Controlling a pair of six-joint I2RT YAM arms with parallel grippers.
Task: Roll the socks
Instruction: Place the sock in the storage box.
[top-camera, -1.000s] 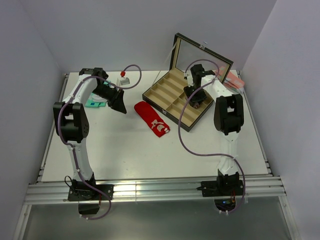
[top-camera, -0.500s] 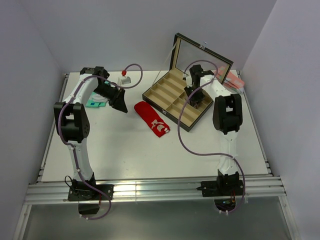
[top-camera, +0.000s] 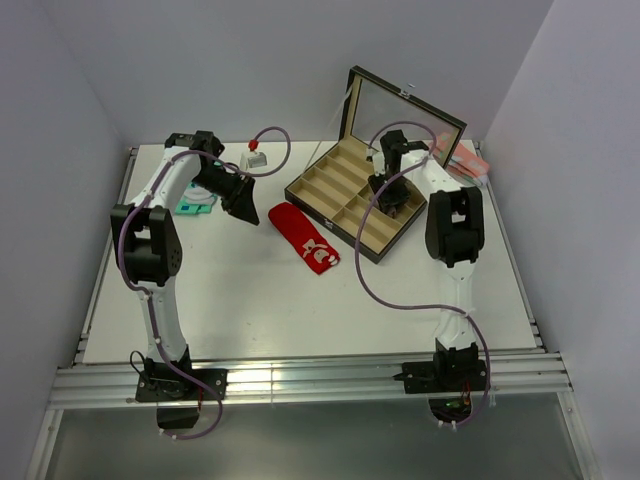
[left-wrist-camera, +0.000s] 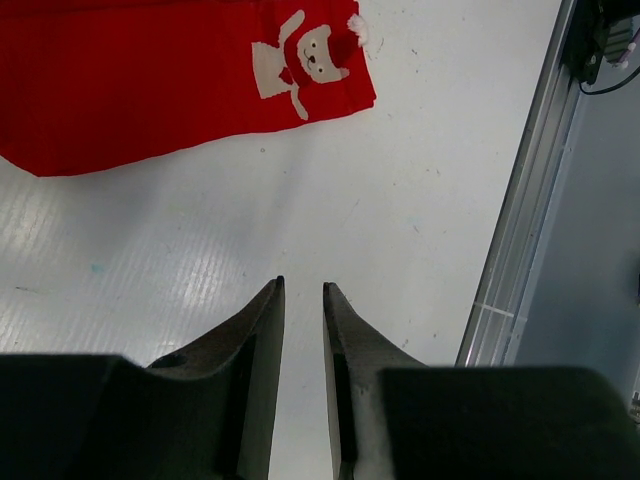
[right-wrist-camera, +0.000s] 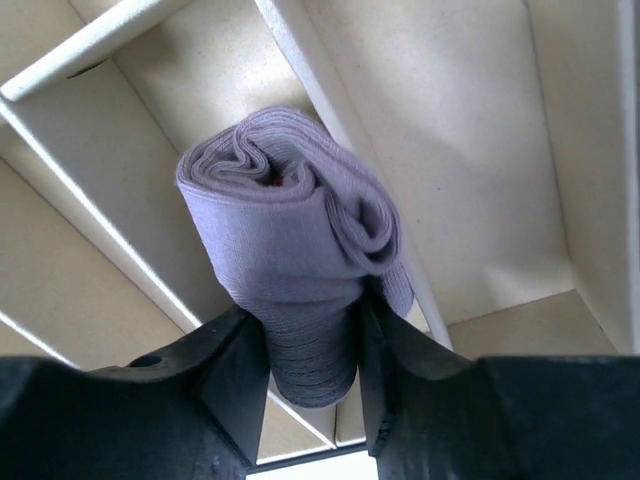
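Note:
One red sock (top-camera: 303, 236) lies flat on the white table between the arms, white emblem at its near end. It fills the top of the left wrist view (left-wrist-camera: 150, 90). My left gripper (top-camera: 243, 208) hovers just left of it, its jaws nearly together with only a thin gap, empty (left-wrist-camera: 302, 290). My right gripper (top-camera: 388, 195) is over the divided box and shut on a rolled grey-purple sock (right-wrist-camera: 290, 240), set down in one of the beige compartments.
The open black box (top-camera: 330, 190) with beige dividers (right-wrist-camera: 330, 100) and raised lid (top-camera: 400, 110) stands at the back right. A teal sock (top-camera: 192, 205) lies under the left arm. A pale pink bundle (top-camera: 465, 158) sits behind the box. The table's metal rail (left-wrist-camera: 520, 230) is close.
My left gripper has shifted a little right, toward the red sock. The right gripper stays over the box with the rolled sock.

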